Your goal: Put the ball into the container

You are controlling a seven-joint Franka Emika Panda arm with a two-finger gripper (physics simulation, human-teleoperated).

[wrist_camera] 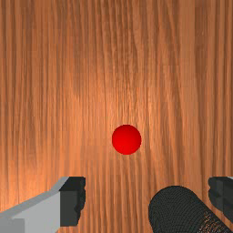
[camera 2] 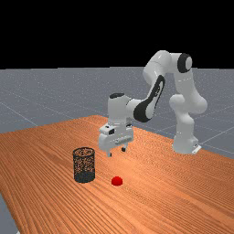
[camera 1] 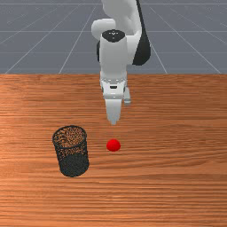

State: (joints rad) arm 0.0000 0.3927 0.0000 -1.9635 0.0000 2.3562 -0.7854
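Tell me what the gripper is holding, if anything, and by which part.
Nothing is held: the gripper is open, its fingers wide apart, and the red ball lies on the table below it.

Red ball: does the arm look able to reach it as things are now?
Probably yes: the claw is open above the table, and the mesh container stands beside the ball, not over it.

A pale glare brightens the wooden table (camera 2: 141,164), its source hard to place.
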